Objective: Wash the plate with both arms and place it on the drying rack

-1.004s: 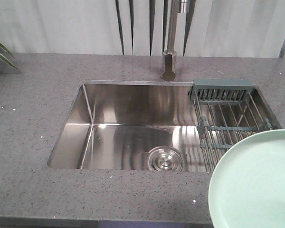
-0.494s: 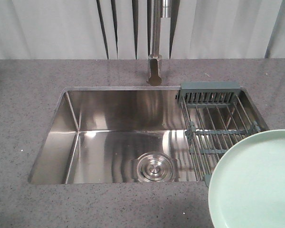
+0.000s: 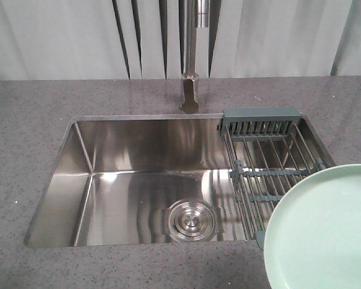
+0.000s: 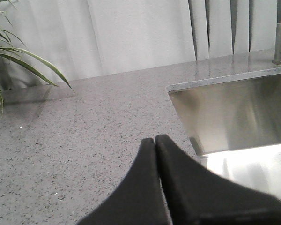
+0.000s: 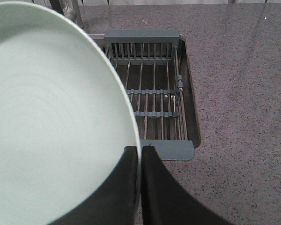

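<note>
Carrying the plate (image 3: pixel 322 232) at the lower right of the front view, the robot faces a steel sink (image 3: pixel 138 180) set into a speckled grey desk (image 3: pixel 24 132). The pale green disc hides the near corner of the drying rack (image 3: pixel 271 162), which spans the basin's right end. The faucet (image 3: pixel 191 90) rises behind the basin with no water seen running, and the drain strainer (image 3: pixel 191 221) sits bare and dry-looking.

From the left wrist, the left arm's fingers (image 4: pixel 187 187) are pressed together with nothing between them, poised above the desk just beside the sink's left rim. Plant leaves (image 4: pixel 18 61) reach in from the left edge against the pale curtain (image 4: pixel 131 33).

From the right wrist, the right arm's fingers (image 5: pixel 164 192) pinch the plate's raised rim at its near edge, the plate lifted clear of every surface and filling the left half of the picture. Beyond it lie the rack's steel wires and its slotted caddy (image 5: pixel 143 42) at the far end.

The step in hand appears to be the approach: the dish is held up but not yet washed or racked. The next move likely calls for swinging it left over the open basin, below the spout, while the idle left arm comes in to work on its face. The thin rim grip leaves little margin if the plate is knocked.
</note>
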You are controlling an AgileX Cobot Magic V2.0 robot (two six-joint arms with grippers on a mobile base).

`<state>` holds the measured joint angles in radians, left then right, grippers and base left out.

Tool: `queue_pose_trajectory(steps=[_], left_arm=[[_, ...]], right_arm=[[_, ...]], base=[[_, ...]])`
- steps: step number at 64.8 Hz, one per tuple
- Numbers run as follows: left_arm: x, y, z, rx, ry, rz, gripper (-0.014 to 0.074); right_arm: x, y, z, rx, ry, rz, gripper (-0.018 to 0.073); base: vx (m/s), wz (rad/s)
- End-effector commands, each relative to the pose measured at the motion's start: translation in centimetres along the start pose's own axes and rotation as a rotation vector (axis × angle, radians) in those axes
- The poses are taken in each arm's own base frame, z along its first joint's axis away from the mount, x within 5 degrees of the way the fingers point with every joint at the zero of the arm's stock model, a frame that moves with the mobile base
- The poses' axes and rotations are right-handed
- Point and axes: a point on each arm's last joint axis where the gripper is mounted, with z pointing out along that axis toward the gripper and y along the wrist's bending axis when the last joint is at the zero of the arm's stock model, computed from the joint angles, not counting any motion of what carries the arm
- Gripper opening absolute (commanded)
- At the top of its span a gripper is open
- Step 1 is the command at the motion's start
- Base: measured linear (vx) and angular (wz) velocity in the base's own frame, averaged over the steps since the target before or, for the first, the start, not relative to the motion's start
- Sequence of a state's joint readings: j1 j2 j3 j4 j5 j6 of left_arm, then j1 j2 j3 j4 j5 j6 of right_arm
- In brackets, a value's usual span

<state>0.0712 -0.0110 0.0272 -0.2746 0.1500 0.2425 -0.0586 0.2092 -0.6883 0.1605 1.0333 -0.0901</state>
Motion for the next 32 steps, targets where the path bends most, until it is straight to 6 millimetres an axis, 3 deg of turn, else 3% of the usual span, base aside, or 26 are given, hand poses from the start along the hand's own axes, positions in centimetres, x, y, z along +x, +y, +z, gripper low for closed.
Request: queue_pose_trajectory(steps=[1, 32], left_arm=[[-1.57, 0.11, -0.33, -0.016, -0.109, -0.01, -0.0006], [-1.57, 0.11, -0.33, -0.016, -0.109, -0.01, -0.0006]], right_arm=[[-1.22, 0.0, -0.27, 0.005, -0.08, 0.006, -0.0001], [-1.22, 0.0, -0.27, 0.005, -0.08, 0.006, -0.0001]], base=[[0.04, -0.02], [0.03, 0.0]])
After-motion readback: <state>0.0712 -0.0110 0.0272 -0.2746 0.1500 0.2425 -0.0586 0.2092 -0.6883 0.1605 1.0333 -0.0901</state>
